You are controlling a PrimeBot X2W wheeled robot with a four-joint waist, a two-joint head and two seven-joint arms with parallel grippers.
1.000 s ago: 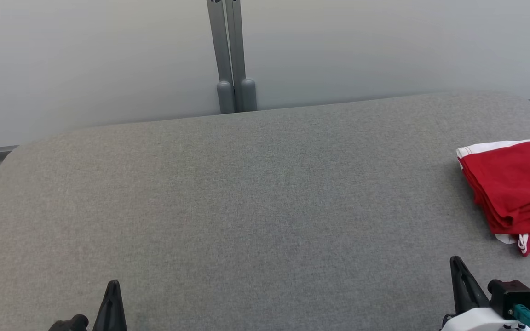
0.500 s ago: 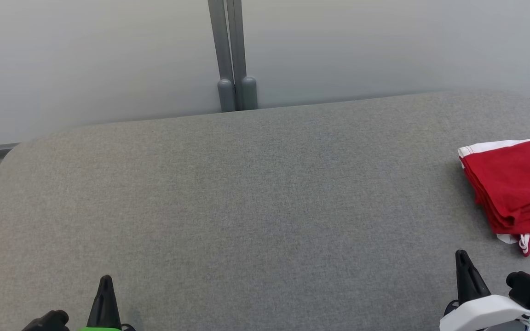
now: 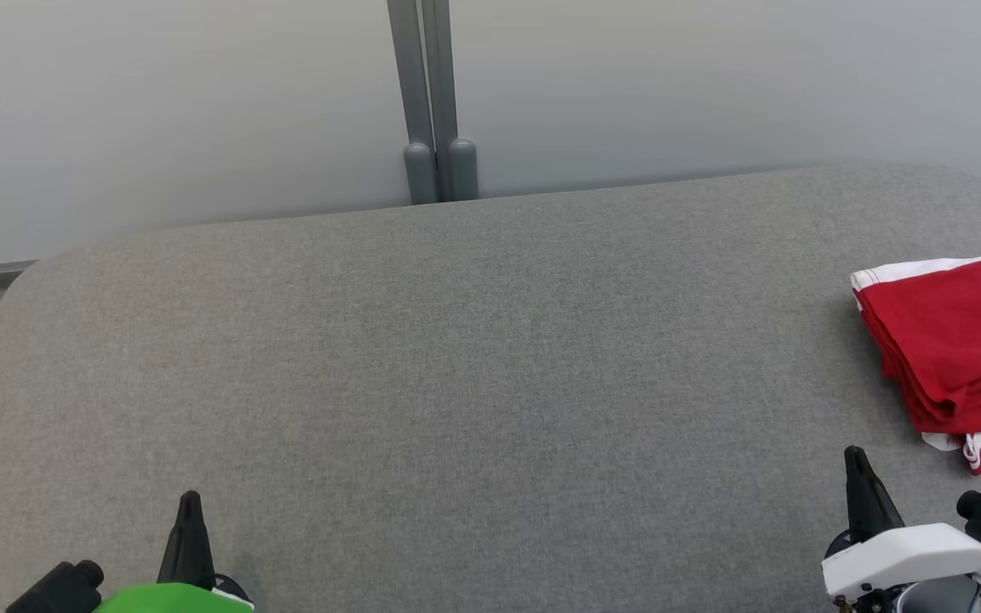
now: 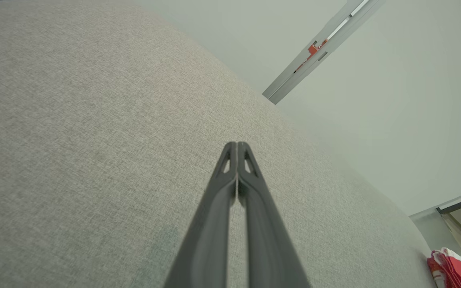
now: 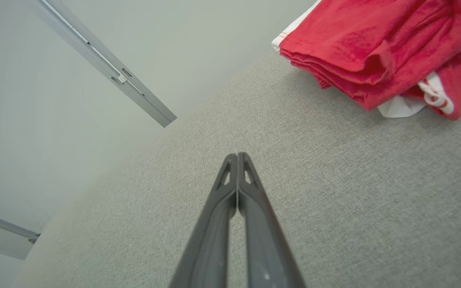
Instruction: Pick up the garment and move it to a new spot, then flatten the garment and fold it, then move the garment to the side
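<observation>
A folded red garment (image 3: 955, 349) was seen at the right edge of a grey padded table (image 3: 456, 383), the left gripper (image 3: 190, 501) and right gripper (image 3: 855, 458) pinched together, empty, at its near edge; withdrawal was judged best routed clear of the cloth.

The folded red garment (image 3: 955, 349) runs off the head view's right edge (the right wrist view crops it at top and right). The grey post (image 3: 410, 85) is cut by the top edge; its red mark (image 4: 312, 49) is too small to read.
</observation>
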